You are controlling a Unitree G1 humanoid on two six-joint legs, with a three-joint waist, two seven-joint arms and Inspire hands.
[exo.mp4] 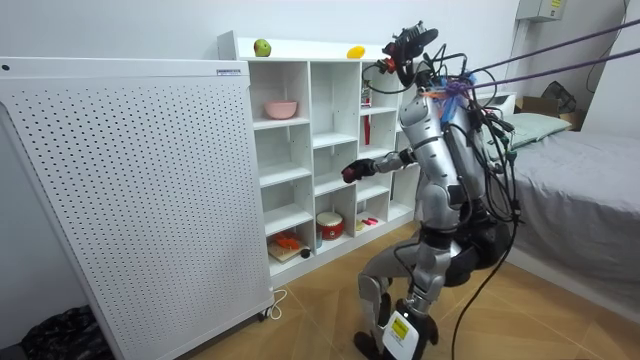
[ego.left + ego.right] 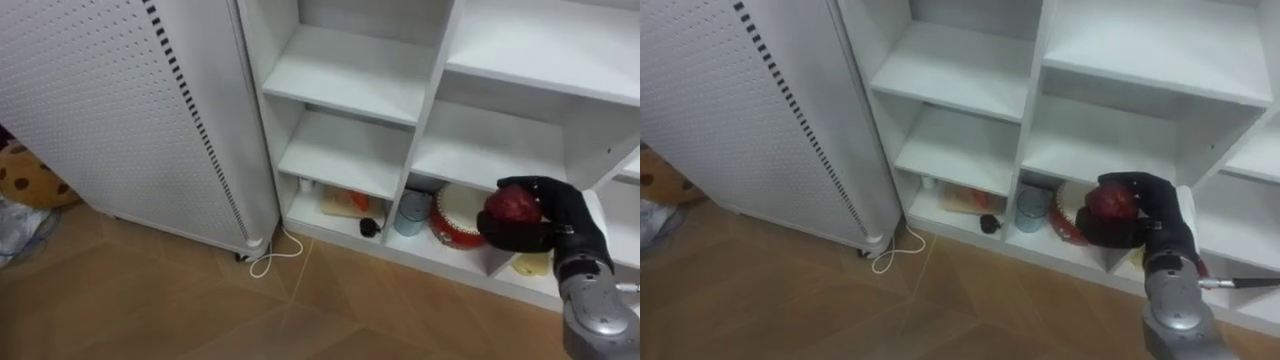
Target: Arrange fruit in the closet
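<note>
Nearest the head camera is the wooden floor [image 2: 200, 310], where a white cable [image 2: 270, 255] lies looped just in front of the closet [image 2: 350, 70]. Above the floor, at the lower right, the right hand [image 2: 560, 225] comes in with its dark fingers curled round a red apple [image 2: 513, 205], which sits in the grasp with its top showing. The apple is held in the air before the open front of the closet and rests on no shelf. Behind and below the hand, the bottom row holds a round red drum [image 2: 455, 215], a pale blue cup [image 2: 412, 212] just to its left, a small black object [image 2: 370, 227] at the shelf edge and something orange [image 2: 350, 200] further left. A yellow item [image 2: 533, 264] lies in the compartment under the hand. The white shelves above these are bare. To the left a white perforated panel [image 2: 120, 110] stands against the closet's side, and a brown spotted soft toy [image 2: 30, 180] lies on the floor at its far edge. In the room view the robot stands with bent knees between the closet and a bed [image 1: 580, 190], its arm reaching toward the middle compartments. A pink bowl [image 1: 281, 109] sits in an upper compartment, and a green apple [image 1: 262, 47] and a yellow fruit [image 1: 355, 51] lie on the closet's top, well apart
</note>
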